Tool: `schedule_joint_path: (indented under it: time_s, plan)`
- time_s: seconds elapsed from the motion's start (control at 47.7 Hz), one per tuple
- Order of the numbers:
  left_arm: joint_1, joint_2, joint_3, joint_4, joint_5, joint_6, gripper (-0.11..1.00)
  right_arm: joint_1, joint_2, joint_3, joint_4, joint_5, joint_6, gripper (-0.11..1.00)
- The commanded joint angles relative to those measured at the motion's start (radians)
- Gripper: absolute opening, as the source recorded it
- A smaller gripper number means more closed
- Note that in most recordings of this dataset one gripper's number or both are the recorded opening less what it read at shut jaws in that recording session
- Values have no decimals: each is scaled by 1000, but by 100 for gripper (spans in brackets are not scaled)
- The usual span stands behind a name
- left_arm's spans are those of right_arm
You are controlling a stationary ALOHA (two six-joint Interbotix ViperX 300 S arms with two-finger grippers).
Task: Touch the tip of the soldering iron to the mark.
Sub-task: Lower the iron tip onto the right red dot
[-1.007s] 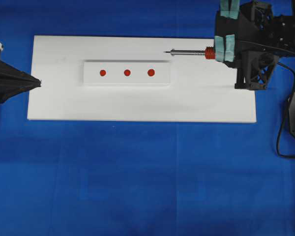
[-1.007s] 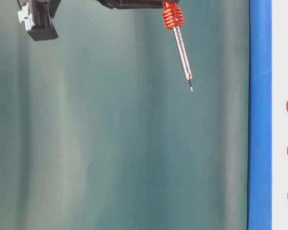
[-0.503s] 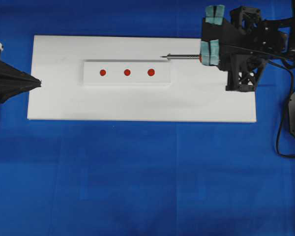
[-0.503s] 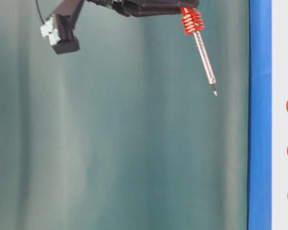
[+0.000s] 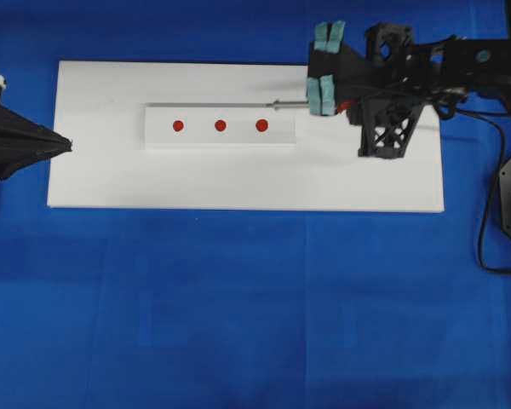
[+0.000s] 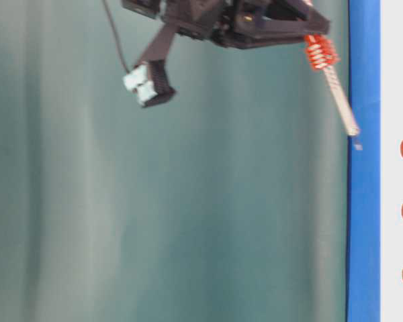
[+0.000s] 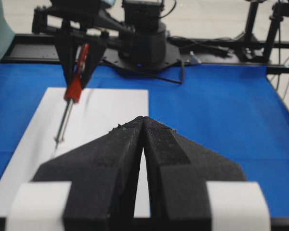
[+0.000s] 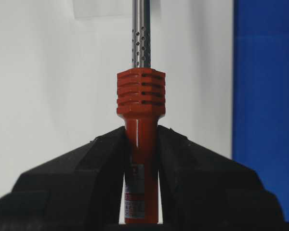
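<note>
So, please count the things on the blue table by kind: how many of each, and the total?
Red dots: 3
White block: 1
White board: 1
Soldering iron: 1, held in the right pincer
Total: 6

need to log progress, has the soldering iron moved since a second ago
Yes. In the overhead view the soldering iron has shifted left toward the white block, its tip now by the block's upper right corner, still short of the mark.

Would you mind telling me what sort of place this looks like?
Probably a robotics lab bench: a blue mat, a white board bearing red dots, and a right claw holding a soldering iron.
</note>
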Motion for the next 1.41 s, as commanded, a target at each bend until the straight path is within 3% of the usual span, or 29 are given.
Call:
schedule_joint_path:
  time_s: [0.0,0.357,1.384]
  plan:
    - [0,5,-9,0,-3,0,2,-3,3,-3,11,-28,-2,6]
    - [2,5,-9,0,-6,0,2,-3,20,52,40,-92,-5,6]
    - [2,5,-9,0,-11,0,2,5,25,51,40,-92,-5,6]
